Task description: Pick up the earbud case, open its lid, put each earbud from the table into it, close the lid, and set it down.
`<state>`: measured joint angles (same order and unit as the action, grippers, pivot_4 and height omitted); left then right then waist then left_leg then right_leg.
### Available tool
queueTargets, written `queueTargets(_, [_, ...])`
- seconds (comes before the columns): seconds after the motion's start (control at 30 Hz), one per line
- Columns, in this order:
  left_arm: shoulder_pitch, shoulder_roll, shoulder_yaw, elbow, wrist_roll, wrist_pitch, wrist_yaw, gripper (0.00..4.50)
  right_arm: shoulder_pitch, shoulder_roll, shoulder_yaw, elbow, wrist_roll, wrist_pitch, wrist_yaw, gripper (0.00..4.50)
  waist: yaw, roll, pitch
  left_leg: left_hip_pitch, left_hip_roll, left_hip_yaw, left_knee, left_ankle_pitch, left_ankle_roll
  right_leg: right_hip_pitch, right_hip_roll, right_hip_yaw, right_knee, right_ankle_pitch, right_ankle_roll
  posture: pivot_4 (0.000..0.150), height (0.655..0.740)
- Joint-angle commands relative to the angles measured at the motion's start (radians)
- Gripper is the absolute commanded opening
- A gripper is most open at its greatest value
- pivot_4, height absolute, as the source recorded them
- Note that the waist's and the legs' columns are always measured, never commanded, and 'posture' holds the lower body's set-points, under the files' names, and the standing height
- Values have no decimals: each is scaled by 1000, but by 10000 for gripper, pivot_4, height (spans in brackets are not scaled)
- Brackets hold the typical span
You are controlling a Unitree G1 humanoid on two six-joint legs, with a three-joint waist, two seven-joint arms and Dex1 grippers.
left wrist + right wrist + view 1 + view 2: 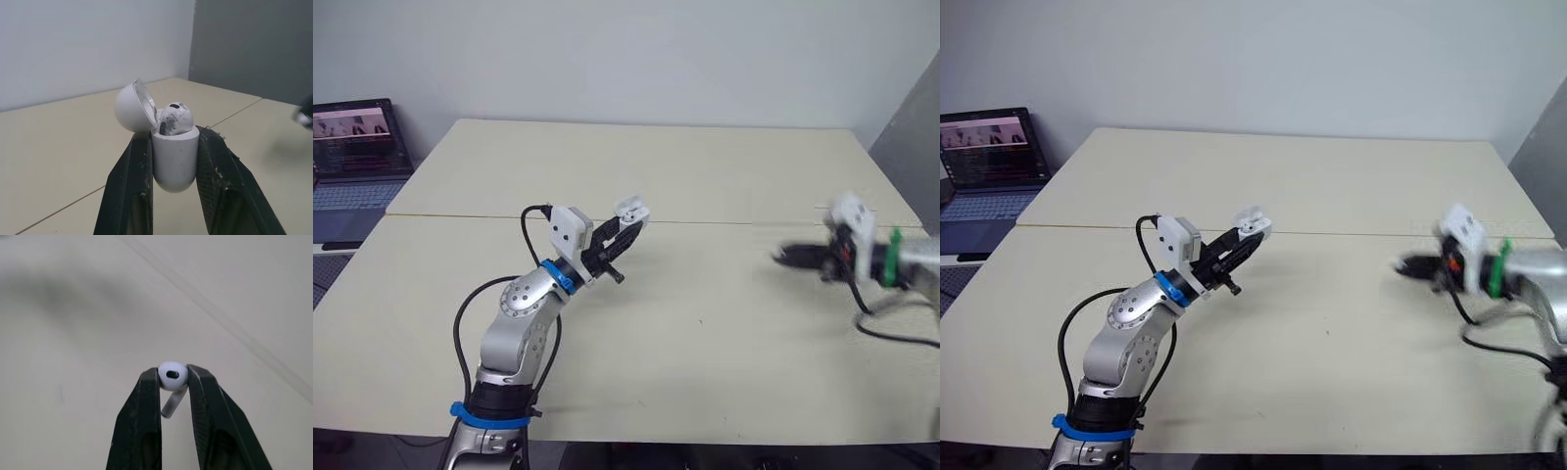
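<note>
My left gripper is shut on the white earbud case, held up above the middle of the table. The case lid is flipped open, and one white earbud sits in the case. Over the right side of the table, my right gripper is shut on a second white earbud, pinched by its head with the stem hanging down. In the head views the right gripper points toward the left one, well apart from it.
The cream table has a seam running across its middle. An open laptop stands on a lower surface beyond the table's far left corner. A grey wall panel rises at the right.
</note>
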<state>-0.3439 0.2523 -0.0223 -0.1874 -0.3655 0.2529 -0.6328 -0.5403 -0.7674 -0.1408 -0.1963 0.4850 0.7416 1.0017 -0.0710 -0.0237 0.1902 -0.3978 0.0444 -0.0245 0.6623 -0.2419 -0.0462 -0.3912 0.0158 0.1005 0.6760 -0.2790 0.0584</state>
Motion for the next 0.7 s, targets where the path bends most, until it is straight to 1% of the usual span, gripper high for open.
queueTargets(0.03, [-39, -7, -1, -18, -34, -15, -25, 7871, -82, 151, -56, -144, 120, 71, -189, 4095, 12, 0, 0, -1, 0, -1, -1, 0, 0, 0, 0, -2, -1, 0, 0, 1500, 7400])
queueTargets(0.1, [-59, -7, -4, -17, -52, -2, -37, 7871, -126, 272, -40, -194, 146, 92, -308, 4095, 22, 0, 0, -4, 0, -1, -1, 0, 0, -2, -1, -3, -2, 0, -1, 1500, 7400])
queueTargets(0.13, [-68, -6, -6, -16, -59, 2, -43, 7871, -140, 319, -28, -208, 145, 92, -355, 4095, 27, 0, 0, -5, 0, -1, -1, -1, -1, -3, -1, -2, -2, 2, -5, 1500, 7400])
queueTargets(0.2, [-85, -8, -7, -12, -70, 12, -49, 7871, -146, 391, 1, -221, 137, 83, -418, 4095, 33, 0, 0, -10, -1, -1, -1, -1, -1, -8, -2, -2, -2, 3, -5, 1500, 7400])
queueTargets(0.23, [-95, -9, -10, -9, -73, 15, -52, 7871, -134, 411, 24, -227, 125, 65, -426, 4095, 36, 0, 0, -15, -1, 0, 0, -1, -1, -13, -2, -2, -1, 3, -5, 1500, 7400])
queueTargets(0.3, [-108, -9, -11, -8, -82, 22, -55, 7871, -117, 436, 54, -224, 93, 20, -444, 4095, 41, 0, 0, -19, -1, -1, 0, -1, -1, -18, -2, -2, 0, 3, -6, 1500, 7400])
queueTargets(0.47, [-122, 3, -12, -1, -90, 31, -81, 7871, -82, 471, 101, -202, 58, -48, -472, 4095, 39, 0, 0, -19, 0, -1, 0, -1, -1, -18, -2, -2, 1, 3, -6, 1500, 7400])
queueTargets(0.7, [-137, 4, -12, -2, -92, 37, -99, 7871, -46, 460, 113, -167, 25, -108, -471, 4095, 38, 0, 0, -18, 0, -1, 0, -1, -1, -18, -1, -2, 3, 3, -6, 1500, 7400])
